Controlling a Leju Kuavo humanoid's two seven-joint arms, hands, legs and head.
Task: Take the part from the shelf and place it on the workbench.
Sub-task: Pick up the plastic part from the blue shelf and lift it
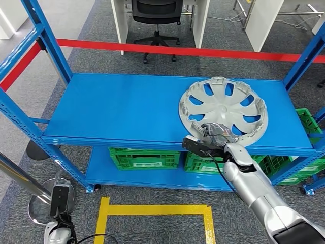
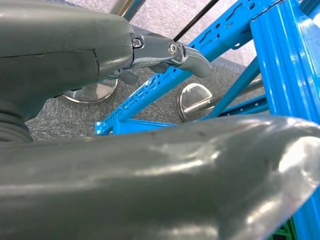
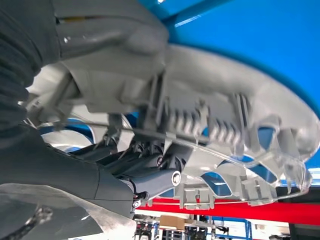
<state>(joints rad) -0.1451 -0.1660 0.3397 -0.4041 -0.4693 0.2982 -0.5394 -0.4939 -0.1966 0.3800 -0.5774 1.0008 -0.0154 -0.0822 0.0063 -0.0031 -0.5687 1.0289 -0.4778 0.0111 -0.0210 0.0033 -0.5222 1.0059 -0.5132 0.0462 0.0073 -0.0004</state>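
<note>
My right robot hand (image 1: 215, 136) gripped the near rim of the wheel cover (image 1: 224, 109), which lay on the blue shelf (image 1: 126, 109).

The hold was at one edge only, so I judged the wide, light cover could swing or slip out as I lifted it; its far rim might also drag on the shelf and twist it loose, and its thin plastic clips could catch on my fingers. The head view showed where the cover sat, toward the right end of the top shelf, with green crates (image 1: 143, 158) below. The right wrist view showed the grip itself: my dark fingers (image 3: 151, 172) under the ribbed rim and the thumb over it. My left robot hand (image 2: 166, 52) hung low beside the shelf frame, fingers loosely apart, holding nothing.
</note>
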